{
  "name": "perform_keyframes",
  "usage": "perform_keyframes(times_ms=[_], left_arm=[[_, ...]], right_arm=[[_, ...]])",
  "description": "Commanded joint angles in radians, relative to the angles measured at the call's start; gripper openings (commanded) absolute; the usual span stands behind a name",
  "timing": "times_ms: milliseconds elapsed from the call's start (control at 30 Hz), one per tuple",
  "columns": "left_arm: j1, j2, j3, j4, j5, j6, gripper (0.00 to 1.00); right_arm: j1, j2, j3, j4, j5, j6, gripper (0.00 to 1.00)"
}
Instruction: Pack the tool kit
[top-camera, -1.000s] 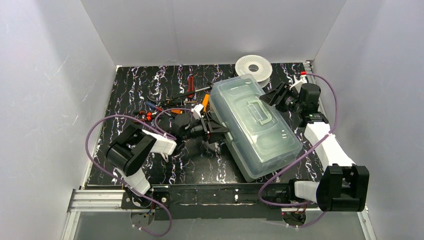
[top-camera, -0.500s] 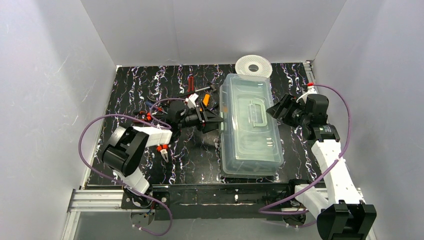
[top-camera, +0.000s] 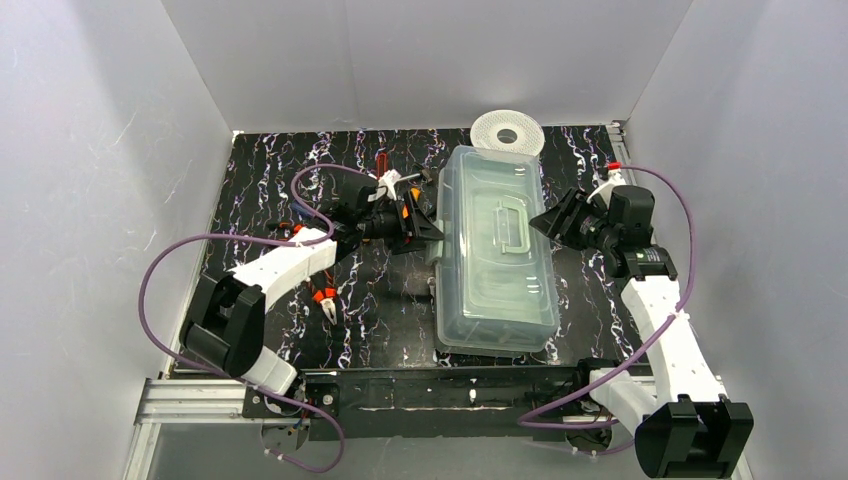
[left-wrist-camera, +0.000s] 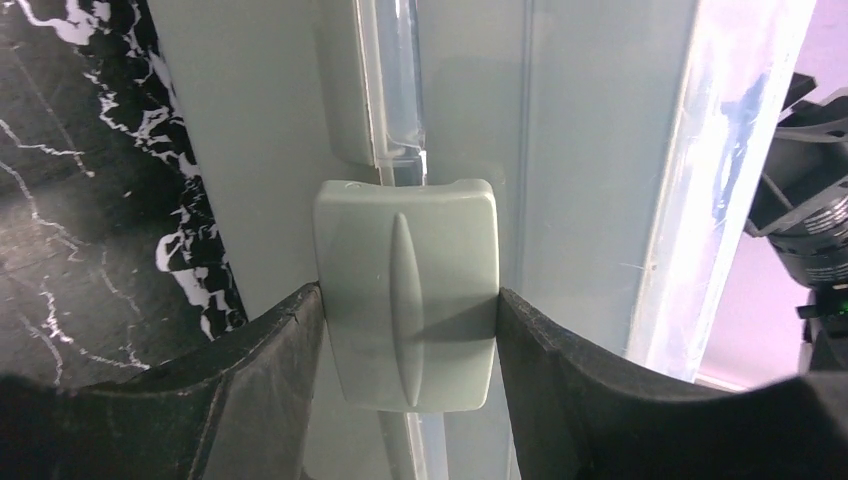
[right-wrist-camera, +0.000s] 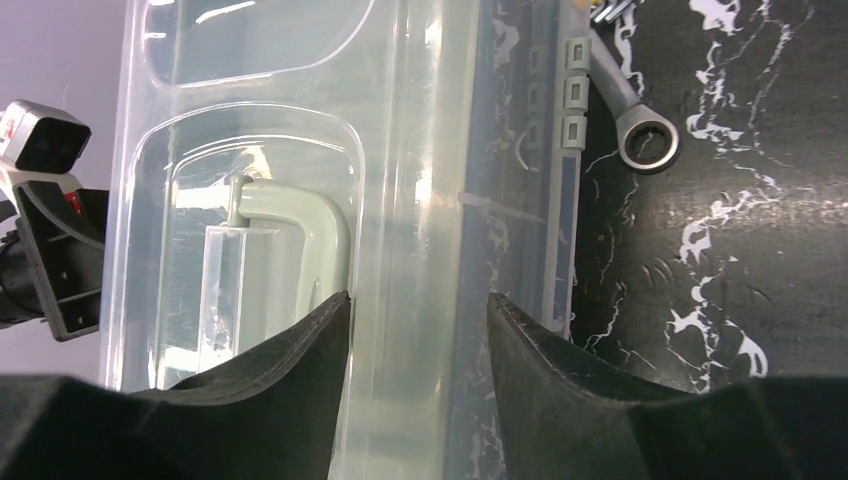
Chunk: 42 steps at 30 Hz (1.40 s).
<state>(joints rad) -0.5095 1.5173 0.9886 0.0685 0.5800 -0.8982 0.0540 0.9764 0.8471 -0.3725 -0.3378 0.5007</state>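
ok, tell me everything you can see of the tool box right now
The tool box is a long pale-green plastic tub with a clear translucent lid down on it. It lies flat, right of centre on the black marbled table, its long axis running away from the arms. A grey-green handle is folded into the lid's recess. The left fingers clamp its side latch. The right fingers straddle the opposite, hinged rim, contact unclear. A steel wrench lies beside it.

so the pale-green latch (left-wrist-camera: 405, 240) is pinched between the left gripper (left-wrist-camera: 408, 310)'s black fingers (left-wrist-camera: 265, 365), both touching its sides, green box wall (left-wrist-camera: 245, 130) left of it, clear lid (left-wrist-camera: 735, 150) right, marbled table (left-wrist-camera: 80, 220) far left
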Motion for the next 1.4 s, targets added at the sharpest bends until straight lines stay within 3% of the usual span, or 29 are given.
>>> perform_keyframes(times_ms=[0, 100, 133, 200, 233, 267, 500, 700, 833, 1100, 1367], left_arm=[[0.009, -0.082, 0.051, -0.140, -0.098, 0.152, 0.00], [0.012, -0.105, 0.039, -0.166, -0.121, 0.161, 0.00], [0.018, -0.112, 0.033, -0.166, -0.122, 0.157, 0.09], [0.040, -0.128, 0.009, -0.147, -0.106, 0.127, 0.66], [0.049, -0.136, -0.002, -0.138, -0.104, 0.121, 0.79], [0.056, -0.147, -0.009, -0.137, -0.105, 0.123, 0.86], [0.066, -0.232, 0.011, -0.253, -0.190, 0.218, 0.87], [0.020, -0.295, 0.111, -0.378, -0.217, 0.316, 0.88], [-0.040, -0.281, 0.145, -0.363, -0.181, 0.294, 0.98], [-0.115, -0.226, 0.167, -0.320, -0.177, 0.265, 0.98], [-0.115, -0.192, 0.144, -0.281, -0.145, 0.260, 0.98]], right_arm=[[0.023, 0.067, -0.084, -0.256, -0.028, -0.057, 0.58], [0.023, 0.060, -0.082, -0.252, -0.024, -0.052, 0.59], [0.022, 0.057, -0.081, -0.251, -0.023, -0.051, 0.60], [0.023, 0.049, -0.076, -0.250, -0.020, -0.049, 0.63], [0.023, 0.048, -0.072, -0.253, -0.018, -0.050, 0.66], [0.023, 0.046, -0.066, -0.257, -0.013, -0.049, 0.68], [0.030, -0.004, 0.026, -0.343, 0.092, -0.087, 0.69], [0.149, -0.034, 0.167, -0.436, 0.244, -0.078, 0.70], [0.228, -0.019, 0.218, -0.443, 0.285, -0.037, 0.69], [0.398, 0.081, 0.341, -0.527, 0.476, -0.015, 0.70], [0.451, 0.073, 0.397, -0.513, 0.485, 0.017, 0.75]])
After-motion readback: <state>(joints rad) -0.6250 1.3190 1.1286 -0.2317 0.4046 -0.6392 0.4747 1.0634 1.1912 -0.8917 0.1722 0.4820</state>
